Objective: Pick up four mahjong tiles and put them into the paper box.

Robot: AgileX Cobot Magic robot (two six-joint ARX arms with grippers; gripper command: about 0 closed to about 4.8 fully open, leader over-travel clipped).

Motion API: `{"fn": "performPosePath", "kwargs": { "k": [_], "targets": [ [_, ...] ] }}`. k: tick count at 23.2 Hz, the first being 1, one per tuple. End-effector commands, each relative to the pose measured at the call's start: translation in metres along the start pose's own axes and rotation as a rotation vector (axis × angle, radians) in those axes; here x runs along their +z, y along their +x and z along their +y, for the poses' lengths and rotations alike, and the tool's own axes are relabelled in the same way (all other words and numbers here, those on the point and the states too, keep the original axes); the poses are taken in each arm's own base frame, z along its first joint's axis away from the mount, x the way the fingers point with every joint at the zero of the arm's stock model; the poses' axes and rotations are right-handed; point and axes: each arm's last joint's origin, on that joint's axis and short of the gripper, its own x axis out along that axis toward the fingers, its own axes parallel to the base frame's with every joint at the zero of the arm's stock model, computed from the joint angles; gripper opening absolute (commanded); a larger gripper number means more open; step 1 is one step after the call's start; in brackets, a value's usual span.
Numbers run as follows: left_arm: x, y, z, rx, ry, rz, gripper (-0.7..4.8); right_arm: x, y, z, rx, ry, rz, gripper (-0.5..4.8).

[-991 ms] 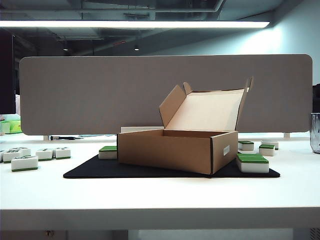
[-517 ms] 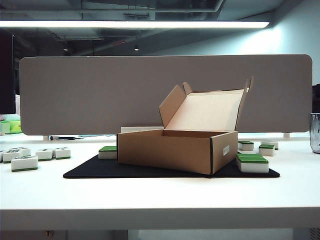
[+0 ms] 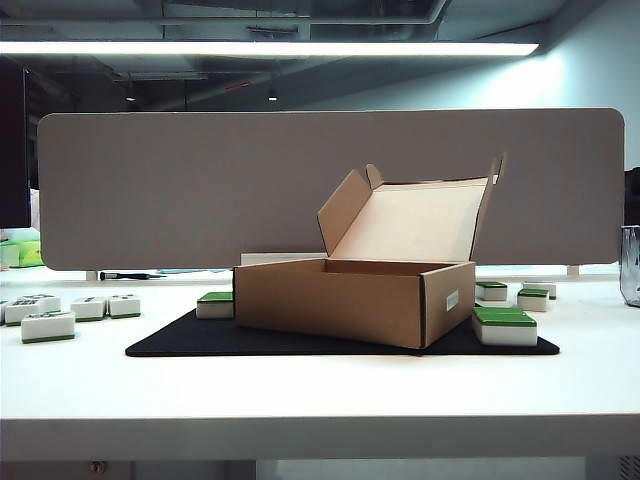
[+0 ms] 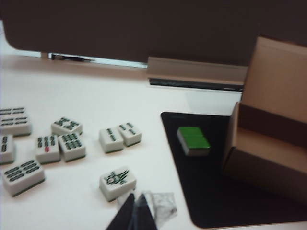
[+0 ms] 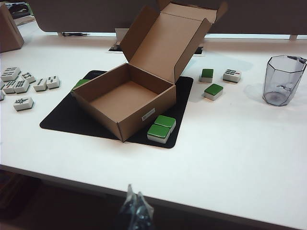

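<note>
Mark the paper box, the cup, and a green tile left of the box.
paper box (image 5: 127, 96), right wrist view, inside floor.
cup (image 5: 283, 81), right wrist view, side wall.
green tile (image 4: 194, 139), left wrist view, green back.

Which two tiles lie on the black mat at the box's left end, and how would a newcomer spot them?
Find the open paper box sitting on the black mat. At its end facing the loose face-up tiles, two mahjong tiles lie side by side on the mat, apart from the box wall. They show their plain green backs, while their neighbours lie on the white table with patterned faces up.
</note>
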Motion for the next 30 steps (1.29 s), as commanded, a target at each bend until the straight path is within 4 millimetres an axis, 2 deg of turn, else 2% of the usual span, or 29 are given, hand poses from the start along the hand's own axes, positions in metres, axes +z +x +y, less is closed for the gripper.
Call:
{"fn": "performPosePath", "kwargs": {
  "k": [1,6,10,12,17,19,23,27,30],
  "targets": [
    [0.018,-0.002,-0.004,-0.051,-0.002,-0.016,-0.05,0.000,-0.003,0.001,0.018,-0.008,-0.023,-0.01],
    [0.044,0.003,-0.008,-0.109,0.006,0.013,-0.05,0.000,-0.003,0.003,0.089,-0.009,-0.022,-0.01],
    [0.078,0.020,-0.011,-0.189,0.067,0.068,-0.05,-0.001,-0.002,0.003,0.094,-0.009,-0.020,-0.01],
    [0.107,0.040,-0.013,-0.259,0.103,0.101,-0.05,-0.001,-0.002,0.003,0.094,-0.009,-0.020,-0.01],
    [0.142,0.080,-0.011,-0.297,0.094,0.155,-0.05,-0.001,-0.002,0.003,0.094,-0.009,-0.019,-0.01],
    [0.158,0.109,-0.007,-0.296,0.093,0.209,-0.05,-0.001,-0.002,0.003,0.094,-0.009,-0.019,-0.01],
    [0.167,0.155,-0.004,-0.315,0.127,0.357,-0.05,-0.001,-0.002,0.003,0.094,-0.008,-0.019,-0.01],
    [0.164,0.184,-0.009,-0.348,0.150,0.417,-0.05,-0.001,-0.002,0.003,0.093,-0.008,-0.019,-0.01],
    [0.161,0.203,-0.020,-0.365,0.180,0.440,-0.05,-0.001,-0.002,0.003,0.093,-0.006,-0.013,-0.01]
  ]
}}
